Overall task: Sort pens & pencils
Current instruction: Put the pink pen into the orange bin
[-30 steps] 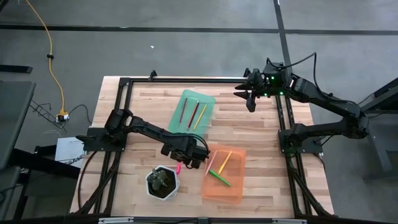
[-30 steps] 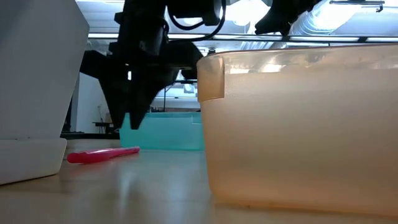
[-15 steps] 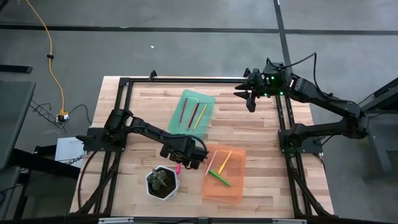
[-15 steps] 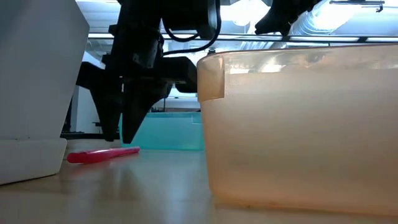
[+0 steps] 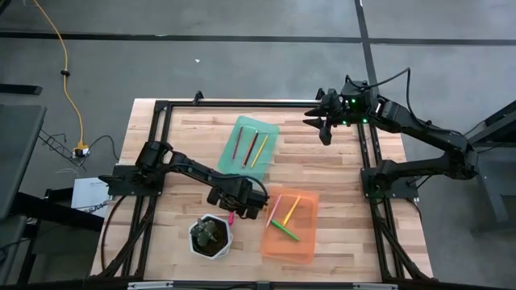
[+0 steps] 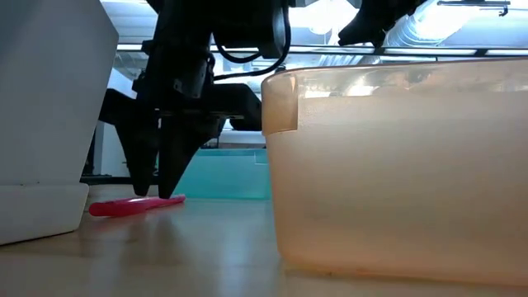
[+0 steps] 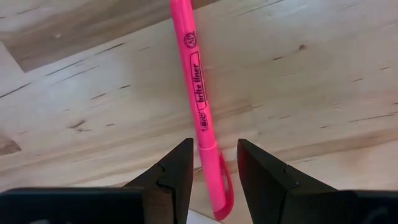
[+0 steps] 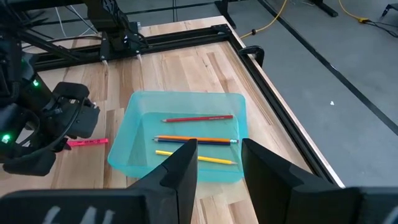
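Note:
A pink highlighter (image 7: 198, 93) lies flat on the wooden table between the white plant pot (image 5: 211, 236) and the orange tray (image 5: 290, 225); it also shows in the low view (image 6: 136, 204). My left gripper (image 7: 214, 165) is open and low over the highlighter's capped end, one finger on each side of it and apart from it; its tips (image 6: 157, 191) reach almost to the table. The green tray (image 5: 250, 145) holds red, orange, dark blue and yellow sticks. The orange tray holds a pale, a yellow and a green one. My right gripper (image 5: 324, 129) hangs open above the table's far right.
The plant pot's white wall (image 6: 49, 107) stands close on one side of the highlighter and the orange tray's wall (image 6: 388, 165) on the other, leaving a narrow lane. Black frame rails (image 5: 161, 109) border the table. Bare wood lies between the two trays.
My left gripper has come down over the pink highlighter and shifted slightly toward the plant pot, until its fingertips stand at pen height on either side of it. The highlighter has stayed where it was.

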`<state>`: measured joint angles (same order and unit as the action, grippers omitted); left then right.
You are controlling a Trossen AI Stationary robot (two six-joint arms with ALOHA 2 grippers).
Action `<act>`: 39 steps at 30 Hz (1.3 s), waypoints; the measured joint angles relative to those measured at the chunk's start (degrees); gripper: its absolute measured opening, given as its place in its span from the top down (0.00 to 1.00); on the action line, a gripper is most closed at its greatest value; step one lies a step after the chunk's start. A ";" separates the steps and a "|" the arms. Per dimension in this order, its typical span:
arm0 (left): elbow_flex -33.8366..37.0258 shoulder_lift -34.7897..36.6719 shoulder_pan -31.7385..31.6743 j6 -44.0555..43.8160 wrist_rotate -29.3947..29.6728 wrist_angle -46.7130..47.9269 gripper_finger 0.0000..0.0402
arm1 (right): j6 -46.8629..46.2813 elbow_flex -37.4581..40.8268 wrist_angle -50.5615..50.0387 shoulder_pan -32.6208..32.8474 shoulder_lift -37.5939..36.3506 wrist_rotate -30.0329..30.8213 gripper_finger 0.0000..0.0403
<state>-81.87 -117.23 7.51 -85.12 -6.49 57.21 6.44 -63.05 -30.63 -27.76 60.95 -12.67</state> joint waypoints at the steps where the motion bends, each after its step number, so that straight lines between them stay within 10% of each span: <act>1: 0.21 0.00 0.00 0.02 0.03 -0.11 0.72 | 0.00 0.00 0.00 0.00 0.00 0.00 0.71; 39: 1.45 0.00 0.00 0.82 0.31 -1.77 0.72 | 0.00 0.00 -0.05 -0.01 0.00 0.00 0.71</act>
<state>-80.42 -117.23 7.51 -84.30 -6.18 55.44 6.44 -63.05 -30.68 -27.77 60.95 -12.67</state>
